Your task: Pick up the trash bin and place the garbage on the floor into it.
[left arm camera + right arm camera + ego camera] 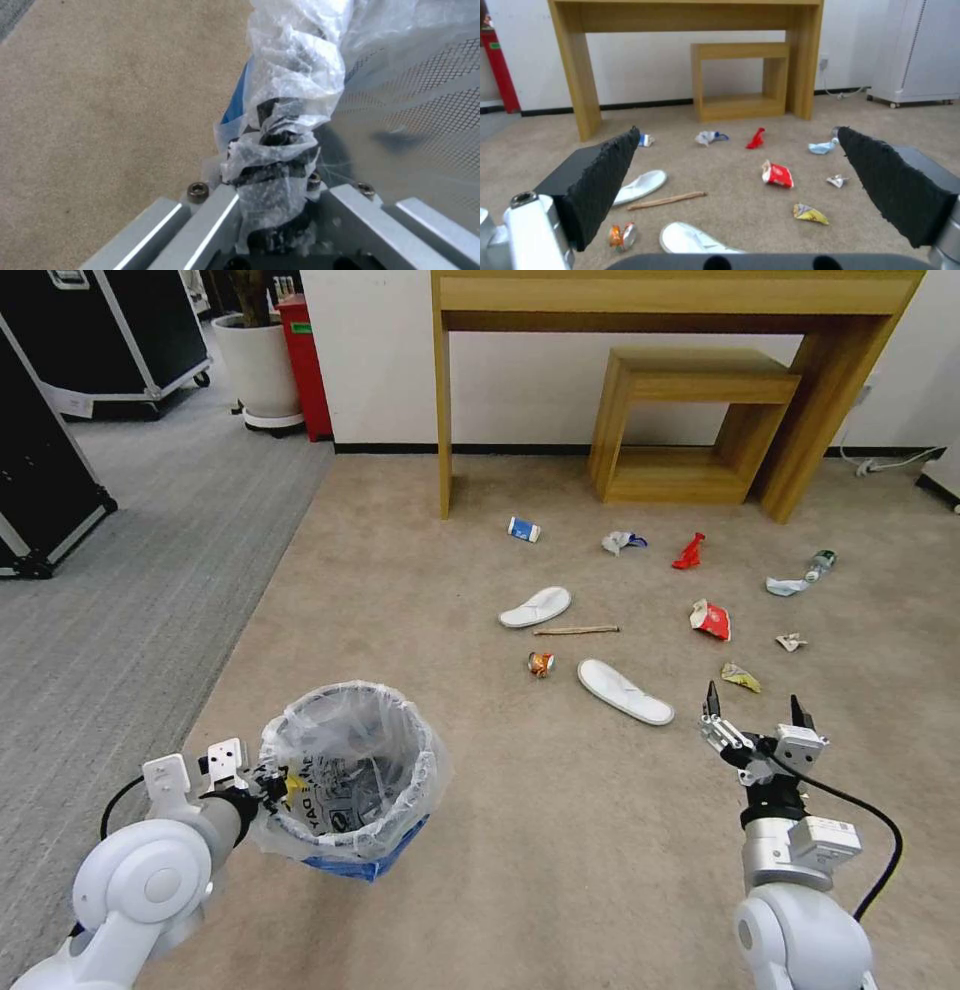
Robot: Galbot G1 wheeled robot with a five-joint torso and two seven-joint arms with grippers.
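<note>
Both hands differ: left hand (262, 787) grips trash bin (350, 770); right hand (755, 707) open beyond slipper (625, 691).

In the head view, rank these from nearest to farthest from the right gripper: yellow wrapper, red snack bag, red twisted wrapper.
From the right gripper:
1. Yellow wrapper, just ahead of it.
2. Red snack bag, farther ahead.
3. Red twisted wrapper, farthest, toward the wooden desk.

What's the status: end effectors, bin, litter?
Left end effector shut on bin rim, bin still on the carpet. Right end effector open, empty, above the litter. Nearest slipper unobstructed.
</note>
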